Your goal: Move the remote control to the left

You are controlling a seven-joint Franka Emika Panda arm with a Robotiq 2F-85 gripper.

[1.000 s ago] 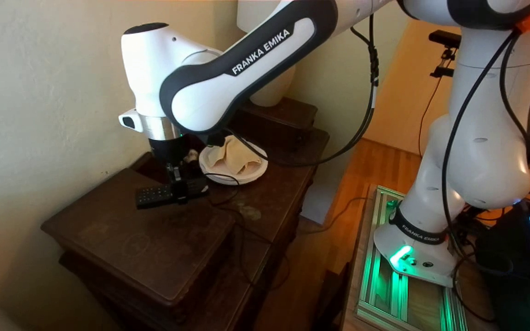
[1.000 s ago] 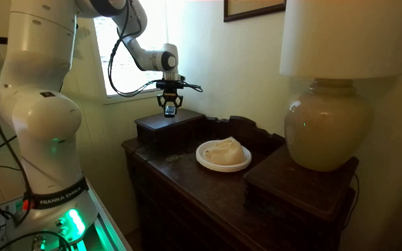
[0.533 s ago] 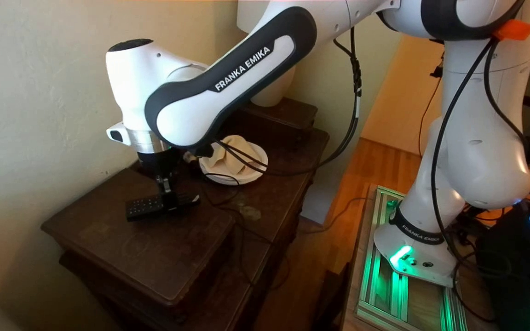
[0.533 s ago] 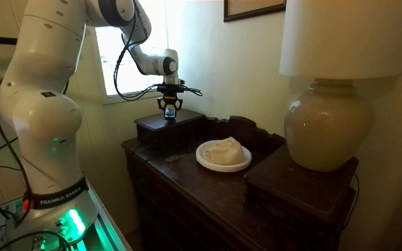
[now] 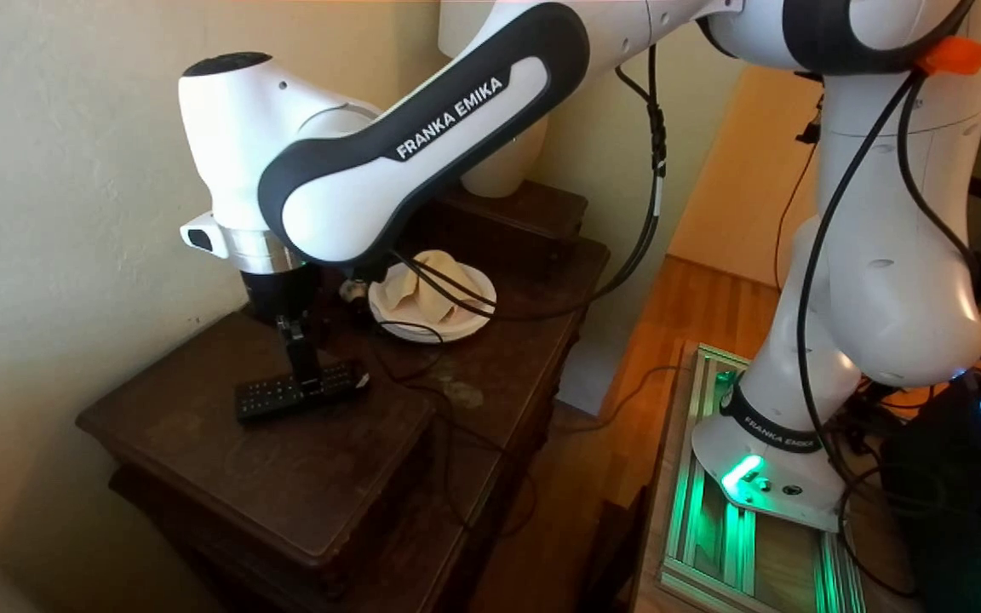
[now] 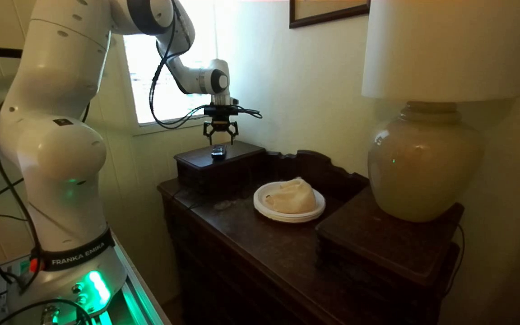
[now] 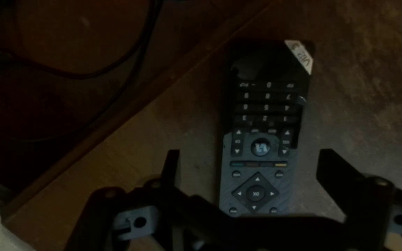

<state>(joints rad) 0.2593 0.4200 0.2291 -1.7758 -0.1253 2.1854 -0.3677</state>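
Note:
The remote control (image 5: 267, 398) (image 6: 218, 152) lies flat on the raised wooden box (image 5: 226, 464) at the end of the dresser. It is black with a grey lower half, many buttons and a white sticker in the wrist view (image 7: 265, 108). My gripper (image 7: 250, 152) is open, one finger on either side of the remote with a gap on both sides. In an exterior view the gripper (image 6: 221, 143) stands over the remote, fingertips spread and just above it. The near end of the remote is hidden behind the gripper body in the wrist view.
A white plate (image 6: 287, 218) with a pale cloth-like piece (image 6: 292, 197) sits on the lower dresser top. Beyond it stands a large lamp (image 6: 424, 162). A thin black cable (image 7: 73, 75) runs beside the box edge (image 7: 145, 99). A wall (image 5: 99, 213) rises behind the box.
The remote was held between the fingers and came down with the arm onto the box. Now the fingers have spread and let it go, and the gripper has risen slightly.

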